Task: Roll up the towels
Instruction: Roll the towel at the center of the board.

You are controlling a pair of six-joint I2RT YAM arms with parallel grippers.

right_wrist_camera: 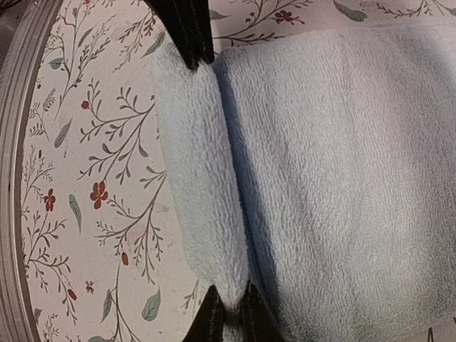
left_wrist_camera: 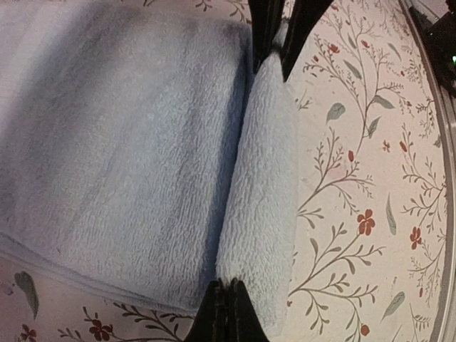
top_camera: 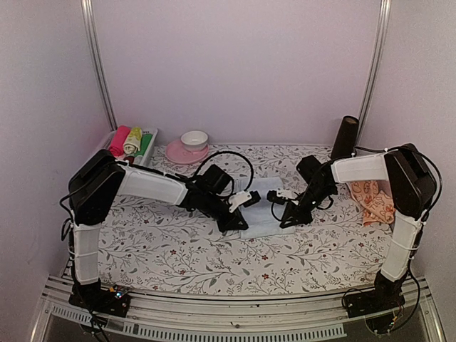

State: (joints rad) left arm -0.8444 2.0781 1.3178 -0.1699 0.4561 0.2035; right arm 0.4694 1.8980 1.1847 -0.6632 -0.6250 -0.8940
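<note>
The pale blue towel (top_camera: 262, 212) lies flat on the floral sheet between the two arms. Its near edge is turned up into a thick ridge (left_wrist_camera: 260, 178), which also shows in the right wrist view (right_wrist_camera: 196, 178). My left gripper (left_wrist_camera: 229, 286) is shut on one end of that ridge, fingers pressed tight together. At the other end my right gripper (right_wrist_camera: 235, 293) is shut, with a tuft of the blue towel between its fingertips. From above, the left gripper (top_camera: 239, 219) and right gripper (top_camera: 288, 217) flank the towel. The peach-orange towel (top_camera: 374, 199) lies crumpled at the far right, under the right arm.
A pink saucer (top_camera: 177, 154) with a white cup (top_camera: 194, 139) stands at the back. Left of it a tray (top_camera: 151, 142) holds rolled coloured cloths. A black cylinder (top_camera: 347, 137) stands at the back right. The table's metal edge (left_wrist_camera: 443, 157) runs well in front of the ridge.
</note>
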